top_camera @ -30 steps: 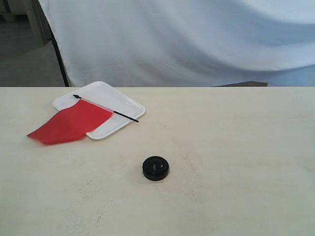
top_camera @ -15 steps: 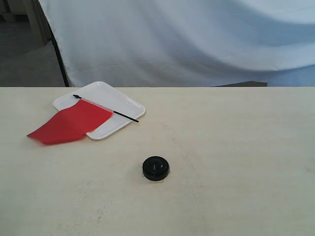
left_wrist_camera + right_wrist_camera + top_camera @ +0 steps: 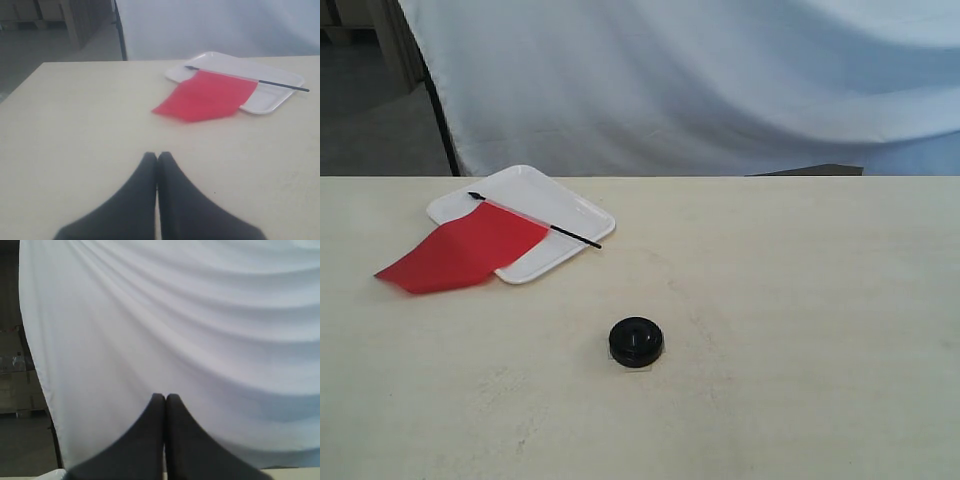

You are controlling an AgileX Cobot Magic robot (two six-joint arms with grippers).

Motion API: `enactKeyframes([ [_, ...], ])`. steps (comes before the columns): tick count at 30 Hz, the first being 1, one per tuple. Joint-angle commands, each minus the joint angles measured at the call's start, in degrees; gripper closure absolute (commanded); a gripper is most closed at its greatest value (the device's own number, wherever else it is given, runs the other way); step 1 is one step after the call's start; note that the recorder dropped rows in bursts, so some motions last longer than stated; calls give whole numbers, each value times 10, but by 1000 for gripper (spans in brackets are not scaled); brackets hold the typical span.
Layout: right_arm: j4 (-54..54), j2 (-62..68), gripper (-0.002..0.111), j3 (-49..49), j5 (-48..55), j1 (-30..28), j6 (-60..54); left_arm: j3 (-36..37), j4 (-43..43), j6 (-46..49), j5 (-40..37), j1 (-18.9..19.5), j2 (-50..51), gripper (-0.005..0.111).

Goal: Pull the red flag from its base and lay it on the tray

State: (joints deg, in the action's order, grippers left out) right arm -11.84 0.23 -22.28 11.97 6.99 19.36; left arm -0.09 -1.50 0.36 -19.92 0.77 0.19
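The red flag (image 3: 465, 248) lies across the white tray (image 3: 535, 190), its black pole resting on the tray and its cloth spilling over the near rim onto the table. In the left wrist view the red flag (image 3: 207, 95) and the tray (image 3: 265, 100) lie well ahead of my left gripper (image 3: 157, 156), which is shut with nothing in it. The black round base (image 3: 636, 341) stands alone mid-table, its hole bare. My right gripper (image 3: 165, 397) is shut on nothing and faces the white curtain. Neither gripper shows in the exterior view.
A white curtain (image 3: 700, 80) hangs behind the table's far edge. A dark stand pole (image 3: 442, 120) rises at the back left. The pale tabletop (image 3: 800, 330) stretches wide to the right of the base.
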Motion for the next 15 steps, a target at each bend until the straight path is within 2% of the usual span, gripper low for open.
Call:
enactKeyframes([
  [1,-10,-2,109,22,5,1,12,1,-1,-4,3,-2,-2,107],
  [11,-19,-2,109,223,-133,1,-9,1,-1,-4,3,-2,-2,107],
  [12,-20,-2,109,223,-132,1,-17,1,-1,-4,3,-2,-2,107],
  [13,-16,-2,109,223,-67,1,-16,1,-1,-4,3,-2,-2,107],
  [15,-26,-2,109,223,-49,1,-30,1,-1,-4,3,-2,-2,107],
])
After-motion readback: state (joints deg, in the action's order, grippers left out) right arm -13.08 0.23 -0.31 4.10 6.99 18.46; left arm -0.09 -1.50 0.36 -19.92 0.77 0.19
